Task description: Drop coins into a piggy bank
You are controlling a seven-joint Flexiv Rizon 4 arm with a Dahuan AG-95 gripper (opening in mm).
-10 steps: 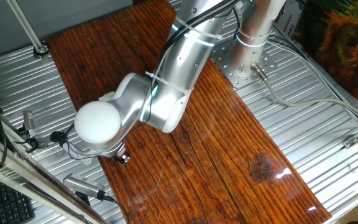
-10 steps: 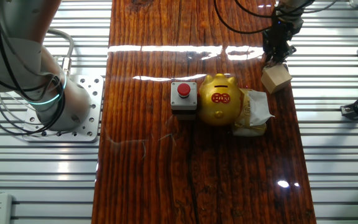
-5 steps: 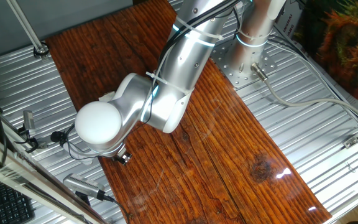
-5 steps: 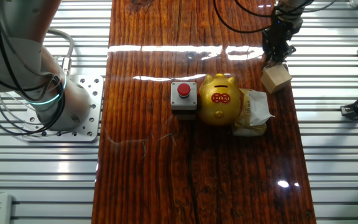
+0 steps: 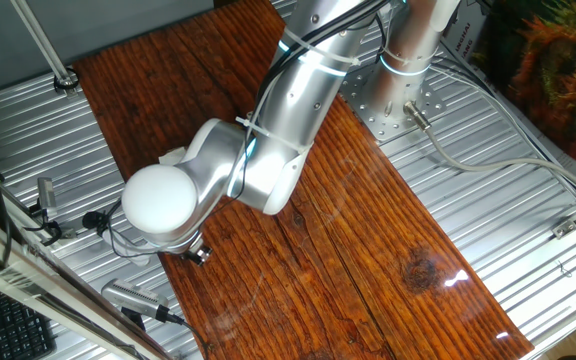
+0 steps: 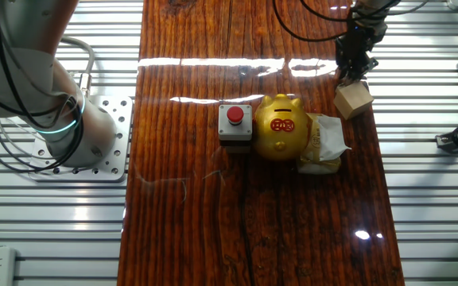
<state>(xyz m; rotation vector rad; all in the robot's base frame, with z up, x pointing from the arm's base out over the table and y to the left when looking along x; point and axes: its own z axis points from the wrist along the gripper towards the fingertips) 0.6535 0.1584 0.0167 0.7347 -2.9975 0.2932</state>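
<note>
A: Where's the piggy bank (image 6: 282, 127)?

B: Just above the middle of the other fixed view, on the dark, glossy wooden tabletop (image 6: 253, 230). It sits between a white box with a red button (image 6: 234, 123) on its left, touching or nearly so, and a crumpled cream paper packet (image 6: 323, 143) pressed against its right side. In one fixed view the silver arm (image 5: 268, 130) hides it completely.

A: How would it handle?

B: Judging by the shine, it's a hard, smooth gold shell, rounded all over, with a red emblem on top. Probably slippery and fairly light, so a push could slide it. No need to grasp it, though; the coin needs to go in from above. I can make out the slot.

A: And the gripper (image 6: 352, 67)?

B: Upper right of the frame, dark fingers pointing down, right at the top edge of a light wooden block (image 6: 353, 100) that stands tilted. It seems to touch the block, but I can't tell whether the jaws are apart or closed, nor see any coin there.

A: The surroundings?

B: Ribbed metal panels (image 6: 436, 199) flank the wood.
</note>
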